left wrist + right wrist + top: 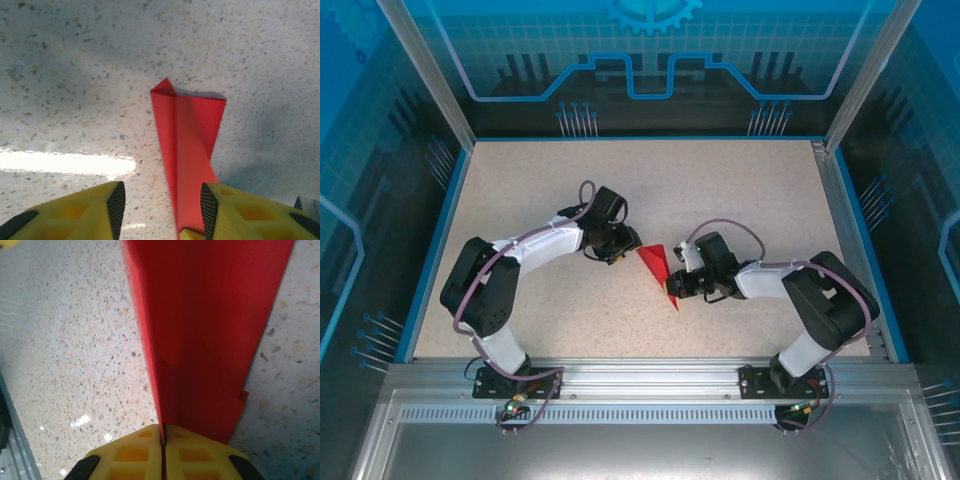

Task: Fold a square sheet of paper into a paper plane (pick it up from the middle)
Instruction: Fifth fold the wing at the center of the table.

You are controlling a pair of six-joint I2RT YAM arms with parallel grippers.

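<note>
Speckled beige table (750,200) carries a folded red paper plane (658,266) mid-frame; right jaws pinch it, left jaws gape open.

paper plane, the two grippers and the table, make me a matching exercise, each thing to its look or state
Things:
1. paper plane
2. left gripper
3. right gripper
4. table

Looks or states:
a. speckled beige, flat
b. jaws apart, nothing clamped between them
c. bright red, folded narrow and pointed
d. jaws pressed together on red paper

Pairs: 1-c, 2-b, 3-d, 4-a
</note>
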